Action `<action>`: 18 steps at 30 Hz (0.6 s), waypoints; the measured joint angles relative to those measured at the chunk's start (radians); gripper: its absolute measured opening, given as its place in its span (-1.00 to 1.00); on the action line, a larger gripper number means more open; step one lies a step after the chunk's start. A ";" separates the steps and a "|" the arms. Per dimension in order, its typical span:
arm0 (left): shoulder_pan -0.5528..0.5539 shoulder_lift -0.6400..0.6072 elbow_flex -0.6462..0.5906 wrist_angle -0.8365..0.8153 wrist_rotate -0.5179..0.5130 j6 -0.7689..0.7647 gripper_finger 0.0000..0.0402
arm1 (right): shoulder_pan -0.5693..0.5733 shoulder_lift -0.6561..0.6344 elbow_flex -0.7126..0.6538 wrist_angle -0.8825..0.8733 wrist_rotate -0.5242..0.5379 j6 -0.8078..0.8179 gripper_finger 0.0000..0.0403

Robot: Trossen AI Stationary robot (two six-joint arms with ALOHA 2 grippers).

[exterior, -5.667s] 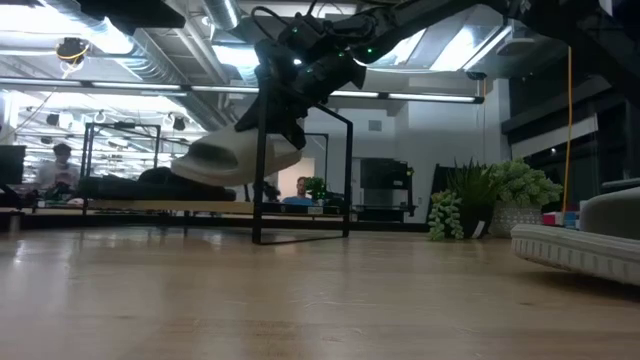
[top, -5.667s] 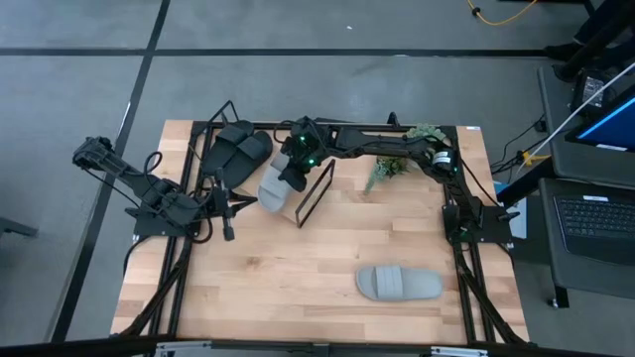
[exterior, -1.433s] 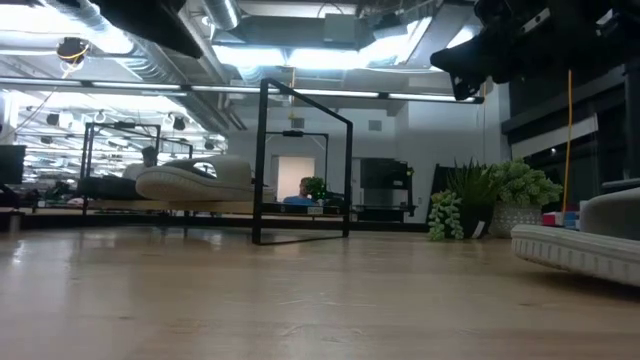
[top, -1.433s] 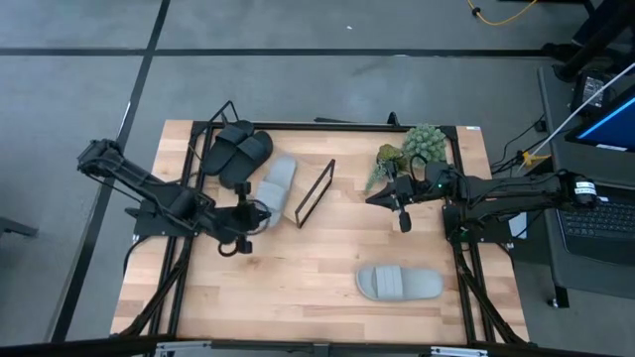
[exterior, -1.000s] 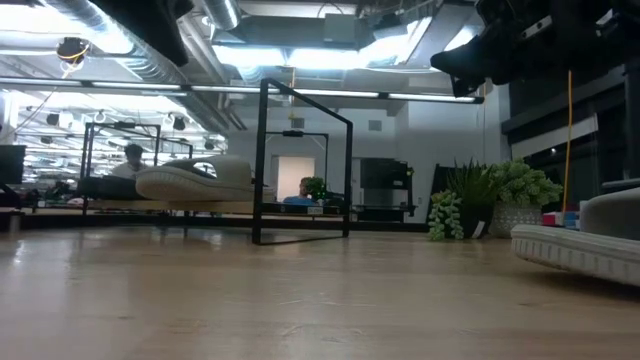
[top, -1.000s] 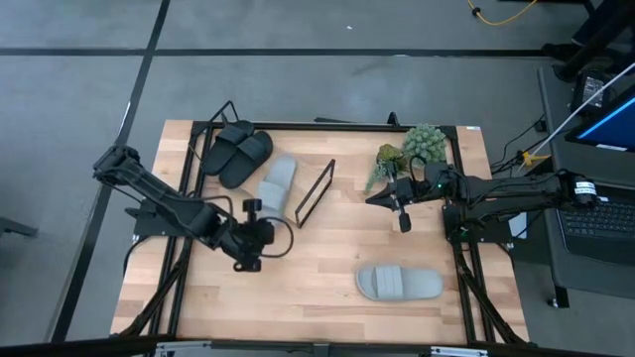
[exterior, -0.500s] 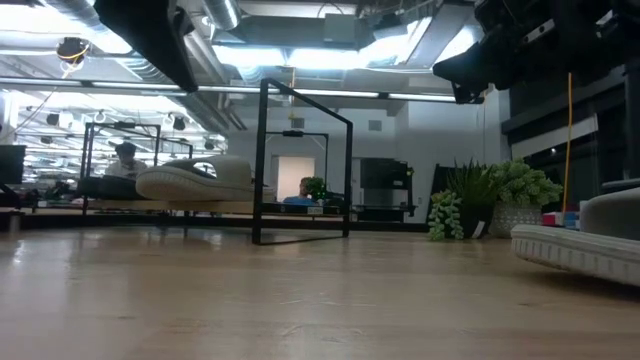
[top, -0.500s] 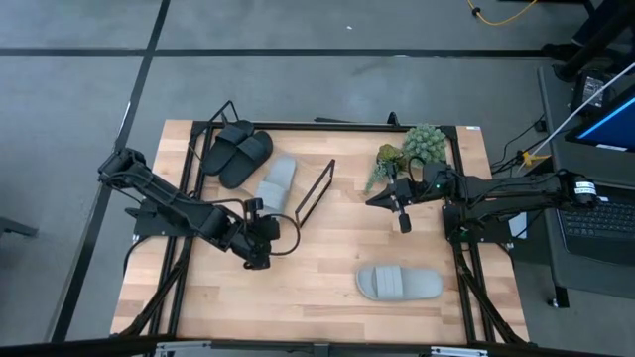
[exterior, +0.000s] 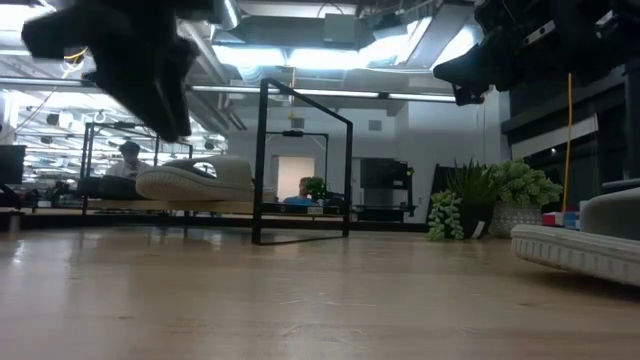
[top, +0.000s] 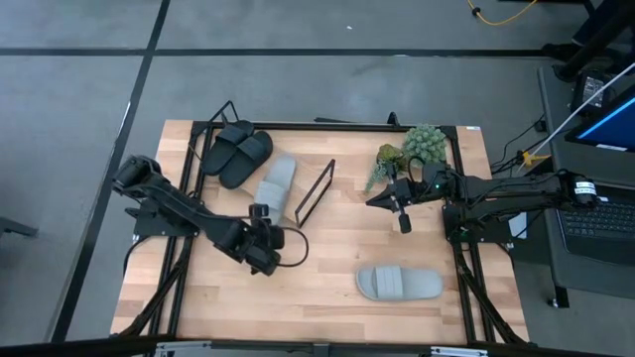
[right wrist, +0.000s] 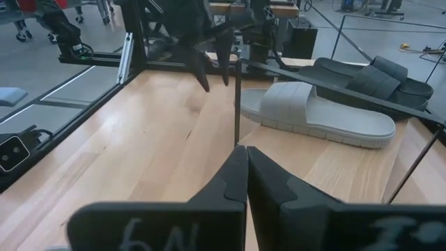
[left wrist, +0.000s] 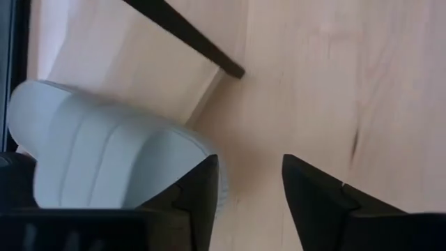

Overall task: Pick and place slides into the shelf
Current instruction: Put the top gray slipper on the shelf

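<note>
The large light wooden tabletop (top: 327, 263) carries all the items. At its rear left stands the low shelf (top: 308, 188), a light plank board inside a thin black wire frame with a rectangular end loop.

Two matte black open-toe slides (top: 236, 152) lie side by side on the far-left end of the shelf. One light grey slide (top: 277, 183) with a wide strap rests on the shelf board just beside them, near the end loop. The second light grey slide (top: 399, 284) lies flat on the bare tabletop at front right, well apart from the shelf.

The dark left arm reaches in from the table's left edge. The left gripper (top: 260, 256) hangs above the tabletop just in front of the shelf and near the grey slide on it, touching nothing. Its fingers (left wrist: 317, 202) stand apart with bare wood between them in the left wrist view.

The dark right arm extends from the right edge. The right gripper (top: 401, 216) hovers over the table's middle right, near a small green artificial plant (top: 409, 151). Its fingers (right wrist: 240, 178) appear pressed together and hold nothing, though the tips are only partly distinct.
</note>
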 joint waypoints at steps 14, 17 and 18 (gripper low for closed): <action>0.026 0.077 0.000 -0.148 -0.017 -0.078 -0.23 | 0.000 0.000 0.000 -0.010 0.000 0.004 -0.97; 0.034 0.077 0.000 -0.150 -0.025 -0.080 -0.23 | 0.000 0.000 0.000 -0.011 0.000 0.004 -0.97; 0.038 0.077 0.000 -0.151 -0.025 -0.080 -0.23 | 0.000 0.000 0.000 -0.011 0.000 0.004 -0.97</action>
